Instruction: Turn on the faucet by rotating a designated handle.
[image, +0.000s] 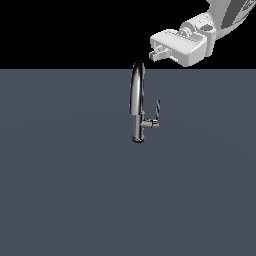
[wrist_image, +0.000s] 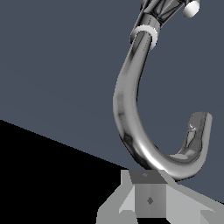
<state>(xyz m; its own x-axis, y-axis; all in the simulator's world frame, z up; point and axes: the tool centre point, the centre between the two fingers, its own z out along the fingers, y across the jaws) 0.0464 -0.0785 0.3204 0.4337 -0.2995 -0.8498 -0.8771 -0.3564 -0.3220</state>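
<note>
we see flat, even sim lighting, no cast shadows on the floor (image: 60, 190). bright streak highlights on the chrome faucet (image: 137, 100). renders sharp but low-res, jagged edges, black backdrop.

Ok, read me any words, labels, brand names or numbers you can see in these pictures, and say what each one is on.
No text can be read in either view.
The faucet is bare chrome: no brand and no hot or cold mark.
The handle has no marking.
The gripper and its white body show no logo or number.
The grey surface is plain.

Shiny chrome faucet (image: 137, 102) — dark reflections, white-grey tool (image: 156, 53), slate-blue floor (image: 65, 190), black backdrop
</note>
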